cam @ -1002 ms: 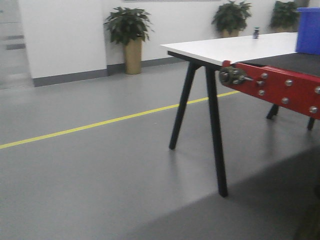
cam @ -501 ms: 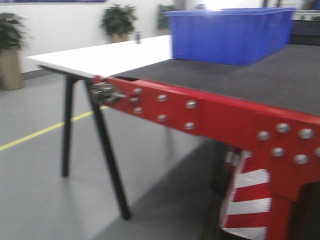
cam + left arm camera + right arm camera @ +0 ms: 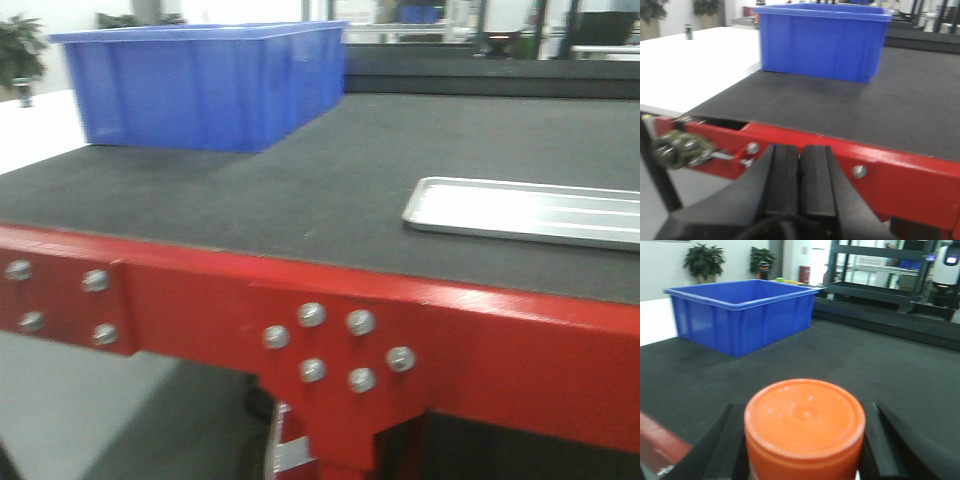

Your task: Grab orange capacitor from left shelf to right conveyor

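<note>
My right gripper (image 3: 804,450) is shut on the orange capacitor (image 3: 805,420), whose flat orange top fills the lower middle of the right wrist view, held above the dark belt of the right conveyor (image 3: 850,365). The conveyor's belt (image 3: 330,190) and red bolted frame (image 3: 330,340) fill the front view. My left gripper (image 3: 801,170) is shut and empty, just in front of the red frame (image 3: 900,170) near the conveyor's left end. The left shelf is out of view.
A blue plastic bin (image 3: 210,85) stands on the belt at the back left; it also shows in the left wrist view (image 3: 822,42) and the right wrist view (image 3: 740,312). A shallow silver tray (image 3: 520,210) lies on the belt at right. A white table (image 3: 695,65) adjoins the conveyor's left end.
The view has swung right and come closer: from open floor and the white table to directly facing the conveyor, with the blue bin and silver tray now close in front.
</note>
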`<action>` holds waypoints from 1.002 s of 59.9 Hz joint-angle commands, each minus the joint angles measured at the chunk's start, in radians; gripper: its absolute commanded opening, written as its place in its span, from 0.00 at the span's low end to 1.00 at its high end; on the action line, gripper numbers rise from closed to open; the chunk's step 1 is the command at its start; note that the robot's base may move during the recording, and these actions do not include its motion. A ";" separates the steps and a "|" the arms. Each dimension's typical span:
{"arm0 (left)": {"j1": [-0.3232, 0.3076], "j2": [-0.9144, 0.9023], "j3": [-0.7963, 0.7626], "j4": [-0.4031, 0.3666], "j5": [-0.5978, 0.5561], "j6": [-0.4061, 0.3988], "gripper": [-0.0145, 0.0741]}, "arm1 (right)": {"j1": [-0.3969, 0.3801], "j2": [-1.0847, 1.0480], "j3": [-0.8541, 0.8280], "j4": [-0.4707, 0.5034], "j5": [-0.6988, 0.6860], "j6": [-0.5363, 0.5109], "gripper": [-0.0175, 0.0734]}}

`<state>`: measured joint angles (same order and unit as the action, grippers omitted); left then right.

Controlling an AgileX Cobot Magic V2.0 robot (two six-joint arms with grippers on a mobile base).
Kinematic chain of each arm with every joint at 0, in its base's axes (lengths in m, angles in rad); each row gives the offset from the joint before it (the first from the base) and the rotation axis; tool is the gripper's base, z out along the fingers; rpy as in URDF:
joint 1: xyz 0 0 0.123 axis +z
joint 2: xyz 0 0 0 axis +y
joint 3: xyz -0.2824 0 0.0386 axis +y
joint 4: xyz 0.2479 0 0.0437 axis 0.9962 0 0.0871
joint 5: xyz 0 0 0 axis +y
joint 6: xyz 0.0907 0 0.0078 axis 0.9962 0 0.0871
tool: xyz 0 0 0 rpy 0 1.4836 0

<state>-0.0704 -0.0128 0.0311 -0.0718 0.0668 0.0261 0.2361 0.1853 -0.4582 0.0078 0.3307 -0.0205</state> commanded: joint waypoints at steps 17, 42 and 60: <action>-0.005 -0.011 -0.003 -0.002 -0.091 -0.002 0.02 | -0.003 0.017 -0.028 -0.008 -0.089 0.001 0.25; -0.005 -0.011 -0.003 -0.002 -0.091 -0.002 0.02 | -0.003 0.017 -0.028 -0.008 -0.089 0.001 0.25; -0.005 -0.011 -0.003 -0.002 -0.091 -0.002 0.02 | -0.003 0.017 -0.028 -0.008 -0.089 0.001 0.25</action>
<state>-0.0704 -0.0128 0.0311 -0.0718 0.0668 0.0261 0.2361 0.1853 -0.4582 0.0078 0.3307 -0.0205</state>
